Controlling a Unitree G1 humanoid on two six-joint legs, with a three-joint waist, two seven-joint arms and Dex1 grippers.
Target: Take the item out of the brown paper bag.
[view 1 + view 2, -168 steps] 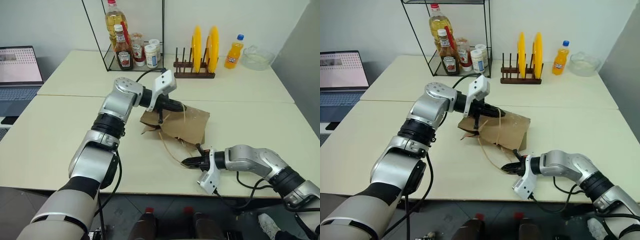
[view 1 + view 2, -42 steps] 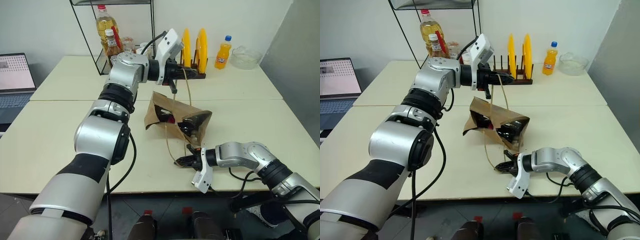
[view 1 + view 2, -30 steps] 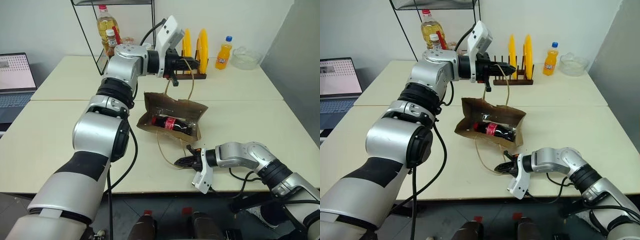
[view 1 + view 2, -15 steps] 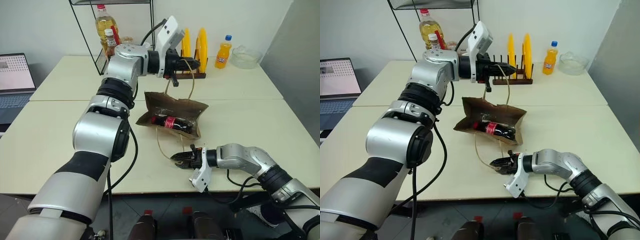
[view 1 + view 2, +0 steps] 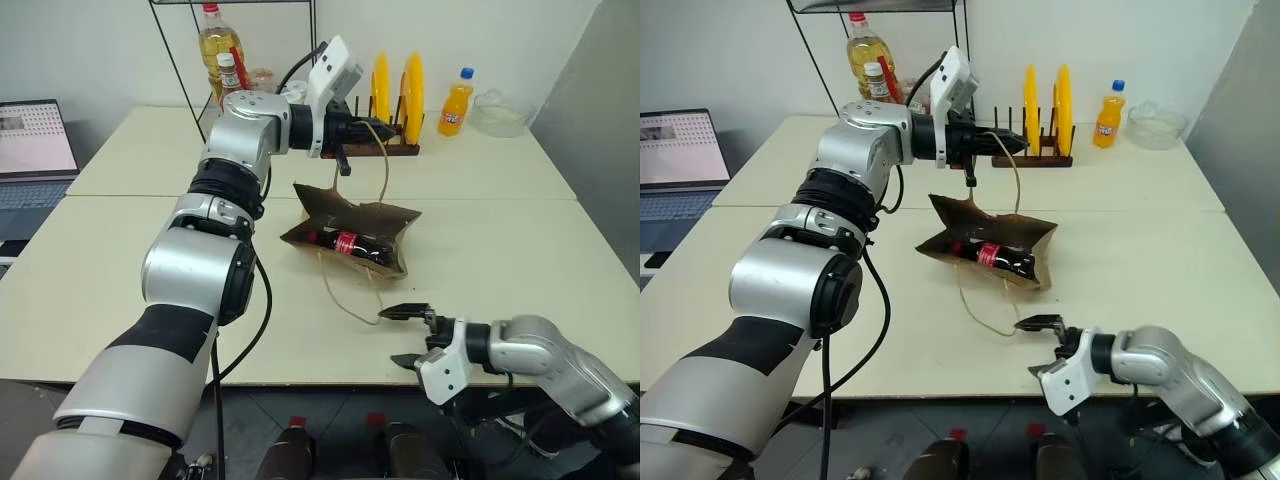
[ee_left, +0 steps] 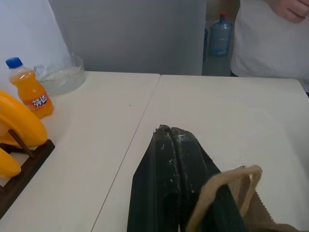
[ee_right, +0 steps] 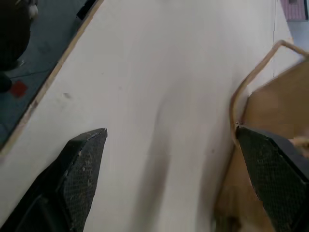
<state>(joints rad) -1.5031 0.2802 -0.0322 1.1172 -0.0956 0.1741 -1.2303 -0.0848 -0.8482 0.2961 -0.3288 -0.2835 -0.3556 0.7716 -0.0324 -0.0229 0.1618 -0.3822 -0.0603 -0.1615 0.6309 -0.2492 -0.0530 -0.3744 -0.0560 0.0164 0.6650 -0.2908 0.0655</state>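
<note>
The brown paper bag [image 5: 396,238] stands upright on the table, its mouth facing up. My left gripper [image 5: 366,128] is shut on the bag's upper cord handle [image 5: 385,160] and holds the mouth open from above. The item, a cola bottle [image 5: 347,244] with a red label, lies inside the bag. The lower handle [image 5: 345,297] trails loose on the table. My right gripper [image 5: 405,336] stands open near the table's front edge, just beyond that loop and holding nothing. In the right wrist view its fingers [image 7: 82,164] stand wide apart beside the cord [image 7: 248,84].
At the back stand a wire shelf with an oil bottle [image 5: 214,35] and a ketchup bottle [image 5: 229,78], a rack of yellow plates [image 5: 393,88], an orange soda bottle [image 5: 456,100] and a glass bowl [image 5: 498,112]. A laptop [image 5: 35,140] sits left. A person [image 6: 270,38] stands beyond the table.
My right gripper has opened, let go of the lower handle and drawn back to the right towards the front edge. The left gripper keeps the upper handle raised; the bag stays open.
</note>
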